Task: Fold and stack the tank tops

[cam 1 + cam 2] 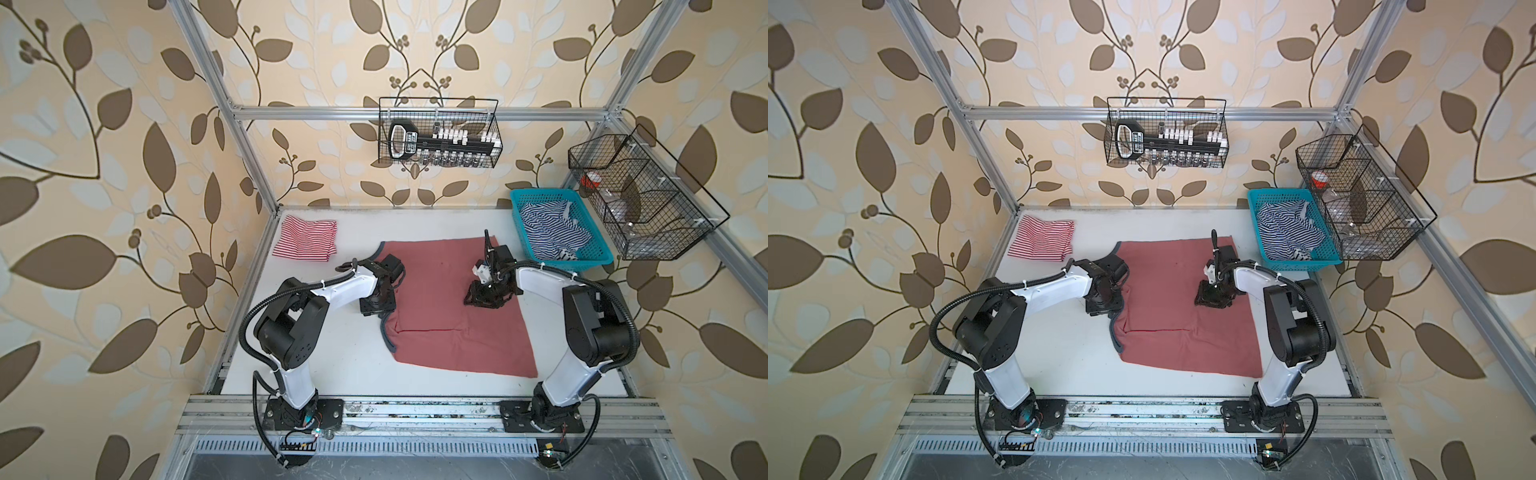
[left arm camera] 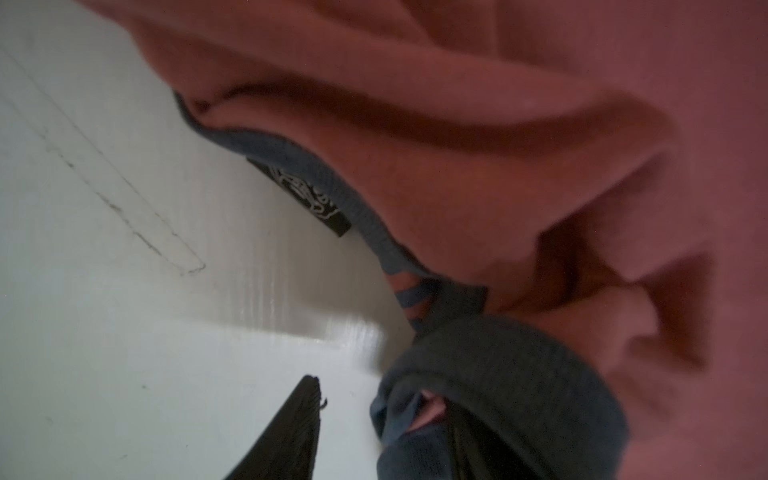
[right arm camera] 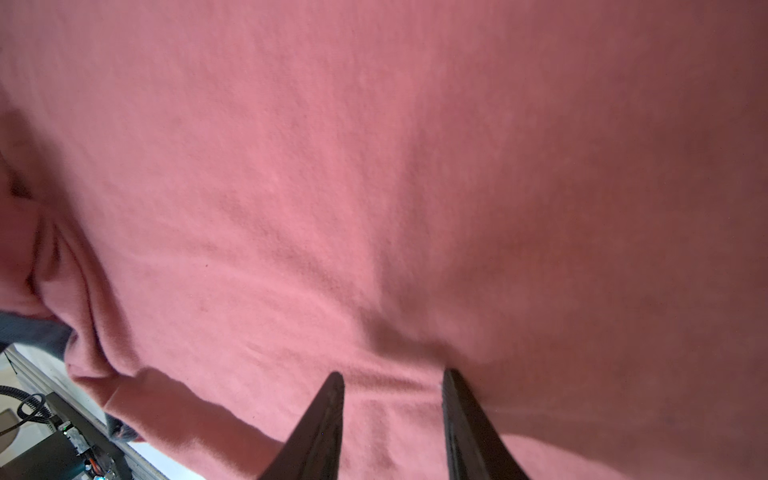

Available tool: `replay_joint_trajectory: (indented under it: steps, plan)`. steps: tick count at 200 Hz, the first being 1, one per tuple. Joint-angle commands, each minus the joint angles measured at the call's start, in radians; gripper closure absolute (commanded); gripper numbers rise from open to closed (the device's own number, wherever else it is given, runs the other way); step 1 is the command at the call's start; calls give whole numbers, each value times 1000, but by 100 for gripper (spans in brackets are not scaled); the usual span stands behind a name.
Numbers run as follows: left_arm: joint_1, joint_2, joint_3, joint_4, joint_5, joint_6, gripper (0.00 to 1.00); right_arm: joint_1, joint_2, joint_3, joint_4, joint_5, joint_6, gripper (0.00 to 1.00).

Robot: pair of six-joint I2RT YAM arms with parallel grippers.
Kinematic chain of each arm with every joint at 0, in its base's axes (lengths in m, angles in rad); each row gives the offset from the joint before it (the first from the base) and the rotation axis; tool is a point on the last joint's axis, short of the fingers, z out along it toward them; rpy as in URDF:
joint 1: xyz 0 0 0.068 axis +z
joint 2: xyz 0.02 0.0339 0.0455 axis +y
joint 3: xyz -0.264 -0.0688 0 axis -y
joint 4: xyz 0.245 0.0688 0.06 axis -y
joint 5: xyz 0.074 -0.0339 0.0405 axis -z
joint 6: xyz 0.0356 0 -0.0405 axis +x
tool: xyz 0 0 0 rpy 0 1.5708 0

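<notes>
The dusty red tank top is lying spread across the middle of the white table, mostly flat, with a straight fold edge running across its near part and its navy trim curling along its left edge. The left gripper is pointing down at that left edge. In the left wrist view its jaws are standing partly apart. 1 finger is sitting on bare table, clear of the cloth, while bunched navy trim is draping over the place where the other finger should be, so nothing is clamped between them. A small black label is sticking out past the trim. The right gripper is pressing down on the right half of the red top. Its 2 fingertips are resting on the fabric, partly open, with a low wrinkle between them but no fold pinched. The red-and-white striped tank top is lying folded just beyond the red top's far-left corner, apart from it. A teal basket holding a blue-and-white striped cloth is sitting just past the red top's far-right corner.
</notes>
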Motion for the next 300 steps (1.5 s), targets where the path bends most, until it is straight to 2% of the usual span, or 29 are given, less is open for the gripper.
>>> replay_joint_trajectory:
  steps: [1, 34, 80, 95, 151, 191, 236, 277, 300]
  plan:
    - [2, -9, 23, 7, -40, -16, 53, -12, 22, 16, -28, 12, -27, 59]
    - [6, -11, -5, 46, -40, -12, 63, -18, 34, 14, -23, 12, -26, 60]
    - [24, -9, -49, 58, -53, 14, 94, -37, 40, 21, -29, 18, -39, 60]
    - [35, -21, -68, 49, -60, 18, 100, -46, 37, 24, -35, 19, -44, 60]
    - [51, -106, -66, -103, -189, 78, 100, -67, 75, 58, -89, 79, -68, 60]
    - [52, -66, -36, -264, -246, 138, 81, -73, 111, 68, -111, 98, -74, 60]
    - [53, -33, -84, -343, -297, 112, 84, -78, 117, 72, -114, 103, -73, 61]
    - [54, -140, -111, -191, -114, 69, 72, -82, 117, 72, -115, 99, -76, 61]
    - [53, -196, -112, -122, -38, 40, 71, -85, 116, 72, -114, 98, -76, 61]
